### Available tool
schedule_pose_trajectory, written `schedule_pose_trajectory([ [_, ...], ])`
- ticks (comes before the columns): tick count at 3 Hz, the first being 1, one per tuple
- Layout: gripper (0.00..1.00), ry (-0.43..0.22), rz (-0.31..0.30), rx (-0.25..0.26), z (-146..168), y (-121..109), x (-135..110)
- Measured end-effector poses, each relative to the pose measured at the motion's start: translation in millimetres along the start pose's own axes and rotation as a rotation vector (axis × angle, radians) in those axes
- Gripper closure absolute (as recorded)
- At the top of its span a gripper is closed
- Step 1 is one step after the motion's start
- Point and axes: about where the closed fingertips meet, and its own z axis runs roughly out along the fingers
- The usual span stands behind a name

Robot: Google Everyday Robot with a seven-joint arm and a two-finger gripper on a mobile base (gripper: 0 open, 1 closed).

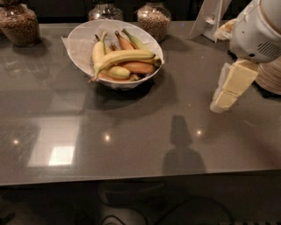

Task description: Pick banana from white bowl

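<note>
The white bowl [79,41] stands at the back of the grey table, left of centre. It holds several bananas. The banana [125,57], long, slim and pale yellow, lies across the top of the pile, with its stem end pointing down to the left. Shorter yellow and orange-brown bananas lie under and behind it. My gripper [218,105], cream-coloured, hangs from the white arm [257,30] at the right. It is high above the table, well to the right of the bowl and a little nearer the front, and it holds nothing.
Three glass jars of grain stand behind the bowl [19,24] [104,9] [154,15]. A white stand [210,17] is at the back right. A pale stack [270,77] sits at the right edge behind the arm. The table's front edge [131,178] runs across the bottom.
</note>
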Motion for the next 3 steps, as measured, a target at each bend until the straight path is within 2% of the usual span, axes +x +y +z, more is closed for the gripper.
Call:
schedule_pose_trajectory([
  [1, 0.00, -0.124, -0.046, 0.009, 28, -32, -47],
  [2, 0.00, -0.260, -0.075, -0.018, 56, -65, -98],
  [3, 0.00, -0.260, -0.075, -0.018, 57, -65, -98],
])
